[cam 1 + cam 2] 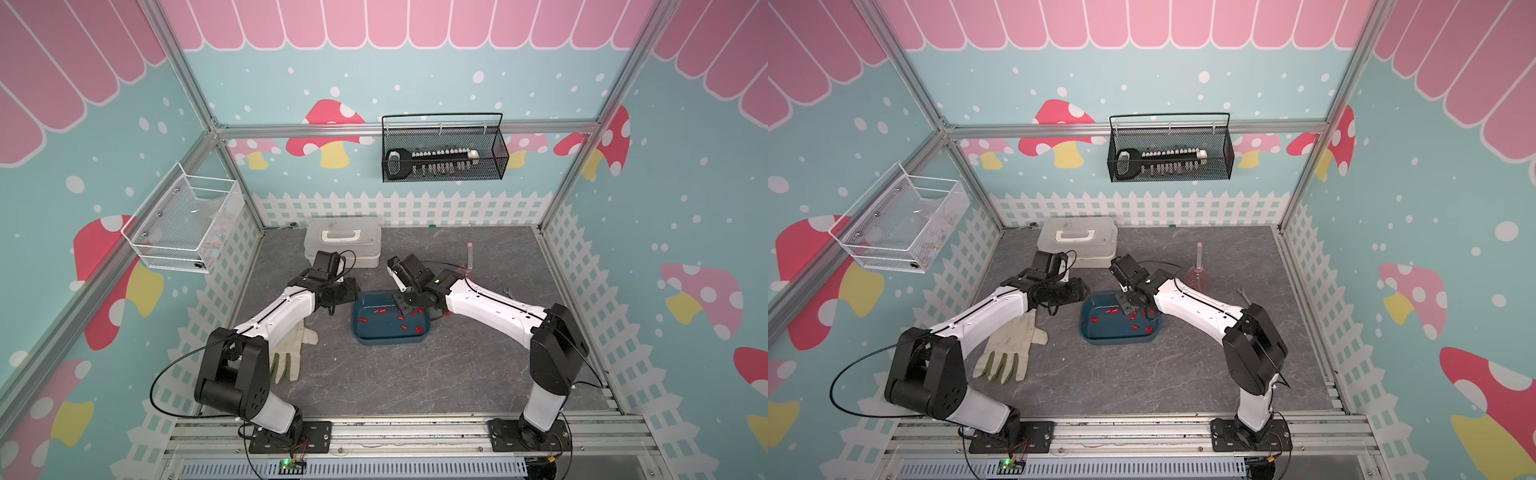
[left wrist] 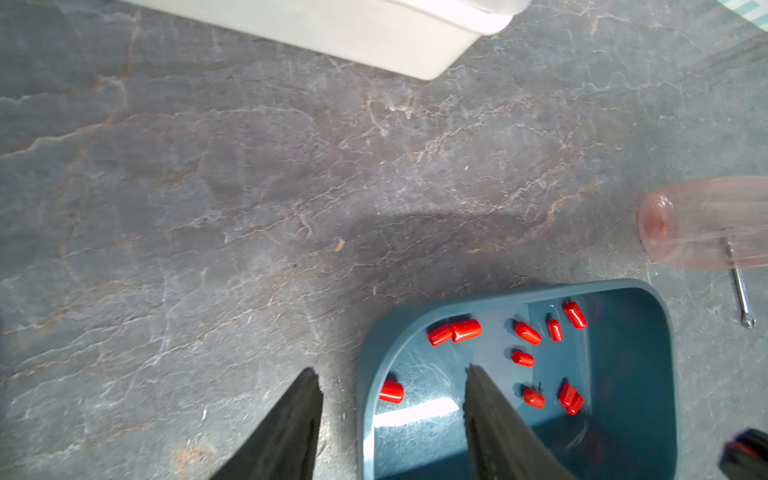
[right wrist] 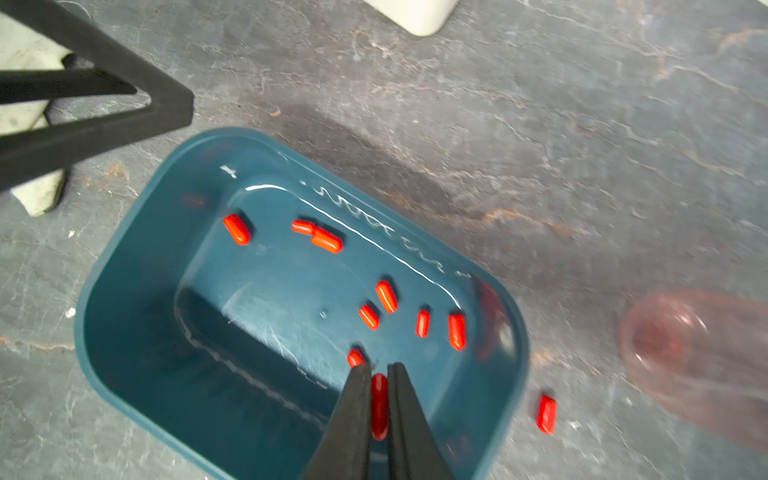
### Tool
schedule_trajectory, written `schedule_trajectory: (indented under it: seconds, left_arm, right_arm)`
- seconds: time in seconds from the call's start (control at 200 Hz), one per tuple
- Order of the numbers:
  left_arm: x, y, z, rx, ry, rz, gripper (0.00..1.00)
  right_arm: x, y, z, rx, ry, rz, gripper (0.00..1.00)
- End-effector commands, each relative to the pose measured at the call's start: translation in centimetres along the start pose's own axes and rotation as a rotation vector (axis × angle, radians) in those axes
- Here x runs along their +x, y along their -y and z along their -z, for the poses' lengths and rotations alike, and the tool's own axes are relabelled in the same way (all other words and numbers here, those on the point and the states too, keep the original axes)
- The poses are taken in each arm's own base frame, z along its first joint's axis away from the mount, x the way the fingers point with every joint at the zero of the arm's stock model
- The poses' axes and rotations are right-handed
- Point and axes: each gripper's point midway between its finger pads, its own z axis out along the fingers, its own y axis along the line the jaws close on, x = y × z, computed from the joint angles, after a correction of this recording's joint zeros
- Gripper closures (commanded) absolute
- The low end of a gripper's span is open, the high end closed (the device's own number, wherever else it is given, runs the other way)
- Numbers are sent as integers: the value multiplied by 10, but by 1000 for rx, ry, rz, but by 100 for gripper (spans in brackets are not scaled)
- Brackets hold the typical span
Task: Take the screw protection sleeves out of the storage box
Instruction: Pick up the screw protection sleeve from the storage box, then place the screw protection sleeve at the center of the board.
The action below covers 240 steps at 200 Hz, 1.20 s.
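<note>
The storage box (image 1: 390, 341) (image 1: 1117, 340) is a shallow teal tub in the middle of the table. Several red screw protection sleeves (image 1: 380, 311) (image 2: 465, 330) (image 3: 326, 240) lie scattered on its floor. My right gripper (image 3: 379, 368) (image 1: 404, 311) is held above the box. It is shut on one sleeve (image 3: 379, 405), which lies lengthwise between the fingers. One more sleeve (image 3: 546, 413) (image 1: 447, 314) lies on the table just outside the right rim. My left gripper (image 2: 392, 370) (image 1: 331, 309) is open and empty, its fingers hovering by the box's back left corner.
A white lidded case (image 1: 343, 241) stands behind the left arm. A dirty work glove (image 1: 291, 353) lies under that arm. Right of the box stand a pink funnel (image 1: 1198, 274) and a small wrench (image 1: 1244, 296). Wire baskets (image 1: 444, 158) (image 1: 183, 224) hang on the walls.
</note>
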Motion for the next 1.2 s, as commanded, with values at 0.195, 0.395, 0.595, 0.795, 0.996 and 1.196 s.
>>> schedule_trajectory:
  seconds: [0.195, 0.395, 0.595, 0.795, 0.996, 1.196]
  left_arm:
    - [-6, -2, -1, -39, 4, -31, 43]
    - [-5, -1, -3, -45, -2, -36, 43]
    - [-5, 0, -2, -46, 1, -40, 43]
    - [-5, 1, -4, -48, -3, -43, 43]
    - [-8, -1, -1, -66, 12, -39, 42]
    - [-7, 0, -2, -66, 10, -39, 42]
  right_arm:
    - [35, 55, 20, 62, -9, -89, 87]
    - [57, 85, 22, 82, -22, -152, 87]
    - [78, 103, 15, 81, -46, -183, 87]
    - [97, 120, 8, 100, -77, -201, 86]
    - [98, 124, -8, 64, -87, -217, 86]
    - [104, 127, -21, 53, -113, -226, 86]
